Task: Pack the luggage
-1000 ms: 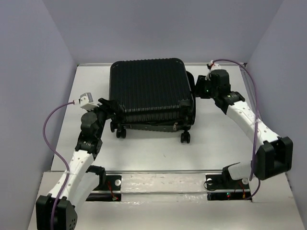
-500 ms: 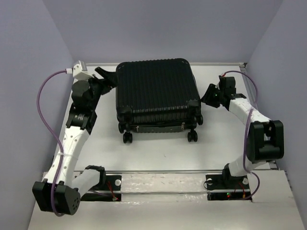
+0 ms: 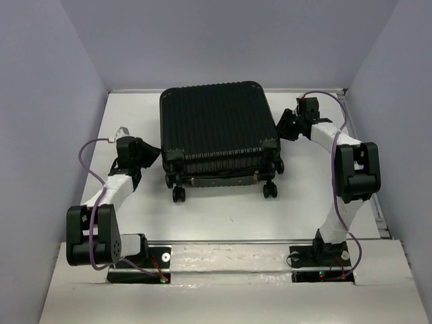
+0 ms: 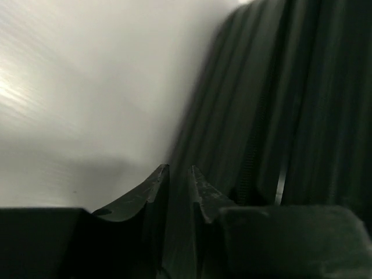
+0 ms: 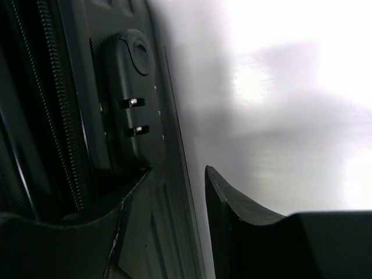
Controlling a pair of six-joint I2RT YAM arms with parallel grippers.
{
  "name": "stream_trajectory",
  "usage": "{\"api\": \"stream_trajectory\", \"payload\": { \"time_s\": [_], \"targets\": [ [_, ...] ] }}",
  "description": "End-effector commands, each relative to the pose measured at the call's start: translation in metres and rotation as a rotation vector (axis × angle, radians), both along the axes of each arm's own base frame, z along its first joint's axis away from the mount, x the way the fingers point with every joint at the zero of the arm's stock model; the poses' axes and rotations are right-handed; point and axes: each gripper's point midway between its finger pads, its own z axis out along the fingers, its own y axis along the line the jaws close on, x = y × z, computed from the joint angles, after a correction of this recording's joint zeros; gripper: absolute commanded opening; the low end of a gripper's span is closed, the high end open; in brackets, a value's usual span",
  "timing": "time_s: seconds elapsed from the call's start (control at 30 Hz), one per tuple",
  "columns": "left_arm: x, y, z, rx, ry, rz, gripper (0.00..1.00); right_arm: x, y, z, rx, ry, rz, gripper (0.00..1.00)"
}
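Observation:
The luggage point(image 3: 216, 128) is a black ribbed hard-shell suitcase lying flat and closed at the back middle of the table, with its wheels point(image 3: 179, 194) toward the near edge. My left gripper point(image 3: 154, 154) sits low beside its near left corner. In the left wrist view point(image 4: 177, 170) its fingers stand a narrow slit apart and hold nothing, with the ribbed shell point(image 4: 290, 116) just to the right. My right gripper point(image 3: 282, 125) is at the luggage's right side. In the right wrist view point(image 5: 174, 180) it is open, and the shell's edge by the zip lock point(image 5: 131, 99) lies between its fingers.
The white table point(image 3: 223, 216) is walled in by pale purple panels point(image 3: 47, 101) on the left, back and right. A metal rail point(image 3: 229, 256) with both arm bases runs along the near edge. Both arms are folded, elbows near the side walls.
The left arm has dropped beside the luggage's near left corner. The right gripper has moved down along the right side. The luggage has hardly moved.

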Motion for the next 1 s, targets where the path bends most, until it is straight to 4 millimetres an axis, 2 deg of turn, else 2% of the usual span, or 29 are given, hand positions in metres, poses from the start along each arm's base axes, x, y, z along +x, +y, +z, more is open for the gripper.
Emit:
{"api": "stream_trajectory", "payload": {
  "time_s": [0.0, 0.03, 0.07, 0.1, 0.13, 0.17, 0.2, 0.23, 0.27, 0.3, 0.33, 0.37, 0.4, 0.47, 0.5, 0.53, 0.6, 0.63, 0.67, 0.73, 0.77, 0.8, 0.87, 0.9, 0.93, 0.97],
  "targets": [
    [0.009, -0.038, 0.031, -0.024, -0.139, -0.105, 0.26, 0.02, 0.081, 0.033, 0.112, -0.1, 0.204, 0.46],
    [0.004, -0.043, 0.023, -0.02, -0.123, -0.119, 0.24, 0.023, 0.09, 0.024, 0.115, -0.082, 0.229, 0.46],
    [-0.002, -0.055, 0.019, -0.016, -0.114, -0.149, 0.23, 0.032, 0.107, 0.04, 0.126, -0.125, 0.267, 0.46],
    [-0.006, -0.059, 0.02, -0.009, -0.121, -0.162, 0.22, 0.034, 0.118, 0.046, 0.144, -0.135, 0.307, 0.46],
    [-0.015, -0.064, 0.01, -0.005, -0.101, -0.172, 0.22, 0.036, 0.127, 0.032, 0.144, -0.101, 0.337, 0.46],
    [-0.016, -0.069, 0.016, -0.004, -0.118, -0.183, 0.22, 0.04, 0.136, 0.051, 0.153, -0.135, 0.364, 0.46],
    [-0.026, -0.072, 0.006, 0.003, -0.097, -0.187, 0.2, 0.044, 0.145, 0.041, 0.155, -0.112, 0.387, 0.48],
    [-0.034, -0.081, 0.012, 0.003, -0.119, -0.214, 0.2, 0.055, 0.162, 0.074, 0.189, -0.184, 0.445, 0.49],
    [-0.041, -0.083, 0.01, 0.005, -0.112, -0.218, 0.2, 0.057, 0.168, 0.079, 0.211, -0.183, 0.467, 0.5],
    [-0.053, -0.091, 0.012, -0.002, -0.131, -0.238, 0.19, 0.061, 0.175, 0.075, 0.245, -0.165, 0.494, 0.55],
    [-0.061, -0.094, 0.01, -0.012, -0.123, -0.242, 0.19, 0.072, 0.181, 0.104, 0.269, -0.225, 0.502, 0.59],
    [-0.071, -0.096, 0.003, -0.014, -0.106, -0.247, 0.19, 0.076, 0.183, 0.111, 0.276, -0.236, 0.508, 0.68],
    [-0.075, -0.095, 0.013, -0.018, -0.145, -0.233, 0.19, 0.08, 0.186, 0.109, 0.283, -0.236, 0.516, 0.74],
    [-0.089, -0.099, 0.012, -0.028, -0.134, -0.238, 0.19, 0.085, 0.188, 0.125, 0.287, -0.26, 0.518, 0.8],
    [-0.093, -0.094, 0.02, -0.03, -0.168, -0.218, 0.18, 0.09, 0.181, 0.144, 0.283, -0.291, 0.507, 0.85],
    [-0.097, -0.094, 0.013, -0.029, -0.142, -0.22, 0.18, 0.091, 0.18, 0.146, 0.279, -0.297, 0.504, 0.87],
    [-0.102, -0.087, 0.036, -0.035, -0.219, -0.19, 0.18, 0.094, 0.164, 0.166, 0.268, -0.336, 0.48, 0.89],
    [-0.104, -0.085, 0.039, -0.033, -0.226, -0.185, 0.18, 0.092, 0.164, 0.174, 0.265, -0.355, 0.486, 0.89],
    [-0.106, -0.084, 0.041, -0.03, -0.228, -0.185, 0.18, 0.091, 0.155, 0.192, 0.258, -0.393, 0.483, 0.89],
    [-0.109, -0.088, 0.048, -0.044, -0.249, -0.212, 0.18, 0.086, 0.148, 0.219, 0.263, -0.448, 0.499, 0.86],
    [-0.109, -0.089, 0.05, -0.047, -0.251, -0.215, 0.18, 0.08, 0.14, 0.243, 0.249, -0.507, 0.509, 0.84],
    [-0.113, -0.098, 0.051, -0.067, -0.246, -0.265, 0.18, 0.075, 0.139, 0.257, 0.242, -0.54, 0.521, 0.82],
    [-0.112, -0.105, 0.052, -0.073, -0.25, -0.293, 0.18, 0.062, 0.135, 0.274, 0.205, -0.596, 0.551, 0.76],
    [-0.112, -0.109, 0.053, -0.081, -0.255, -0.31, 0.18, 0.043, 0.132, 0.304, 0.198, -0.655, 0.568, 0.62],
    [-0.111, -0.111, 0.054, -0.083, -0.258, -0.32, 0.18, 0.03, 0.133, 0.284, 0.213, -0.6, 0.597, 0.55],
    [-0.108, -0.113, 0.061, -0.089, -0.284, -0.321, 0.18, 0.019, 0.131, 0.287, 0.203, -0.629, 0.616, 0.43]
  ]
}}
